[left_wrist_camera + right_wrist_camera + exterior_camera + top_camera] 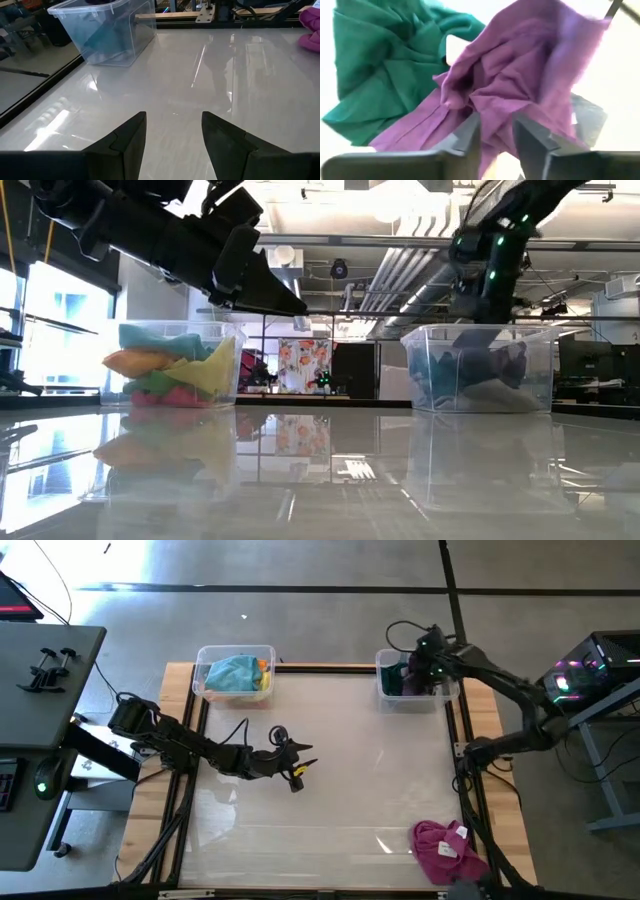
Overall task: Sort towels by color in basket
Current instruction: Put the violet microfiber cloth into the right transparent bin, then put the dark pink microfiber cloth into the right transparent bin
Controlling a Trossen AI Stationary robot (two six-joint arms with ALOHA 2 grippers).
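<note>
My right gripper (414, 673) reaches down into the clear right bin (384, 660) at the table's far right and is opening over a purple towel (520, 65). A dark teal towel (385, 75) lies beside the purple one in that bin. The clear left bin (205, 652) at the far left holds light blue (230, 673), yellow (215, 365), orange (135, 362), green and pink towels in a heap. A magenta towel (445, 850) lies crumpled on the table's near right corner. My left gripper (174, 120) hovers open over the bare middle of the table. My right gripper parts its two fingers over a bunched fold of the purple towel (495, 142), coming from above and pointing down into the right bin. The rest of the cloth spreads out slack past the fingertips, against the dark teal towel.
The glossy tabletop (360, 790) between the two bins and the magenta towel is bare. A dark frame rail (465, 790) runs along the table's right side, another along the left. A desk with clamps (45, 668) stands off the table's left.
</note>
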